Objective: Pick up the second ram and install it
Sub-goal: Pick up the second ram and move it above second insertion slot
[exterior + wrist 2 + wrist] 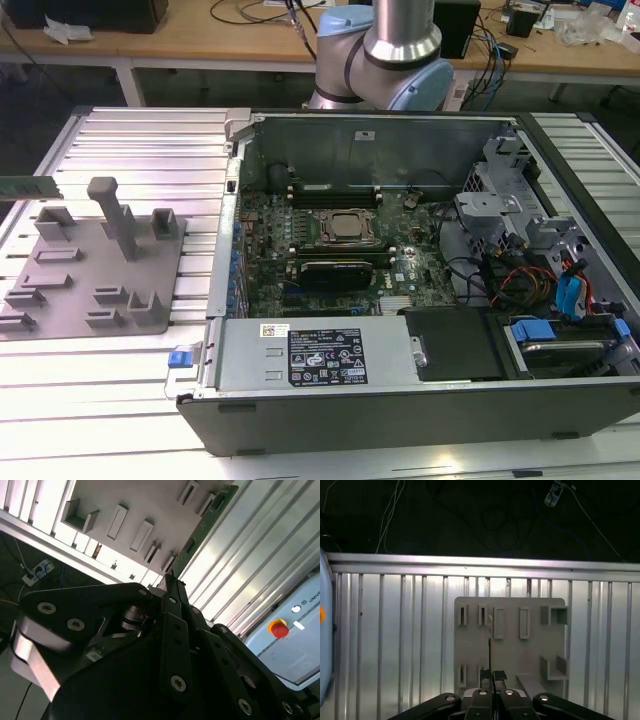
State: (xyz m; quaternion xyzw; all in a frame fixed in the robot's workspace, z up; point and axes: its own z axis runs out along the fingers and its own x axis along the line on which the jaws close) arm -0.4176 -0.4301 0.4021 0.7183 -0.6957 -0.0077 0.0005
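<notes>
Tool [170, 580] clamped shut on the second ram [202, 527], holding it over the grey holder tray [90, 290]; the stick is edge-on in the first wrist view. Tray lies on the ribbed worktop [130, 140]. Open PC case [400, 420] sits beside the tray and holds the motherboard [270, 215], silver processor [348, 227] and black expansion card [335, 272].

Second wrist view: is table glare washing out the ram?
In the second wrist view the ribbed table glares white beside the second ram, but its green edge reads clearly; the fingers are a dark silhouette. In the first wrist view, no glare; the ram is edge-on, a thin line.
</notes>
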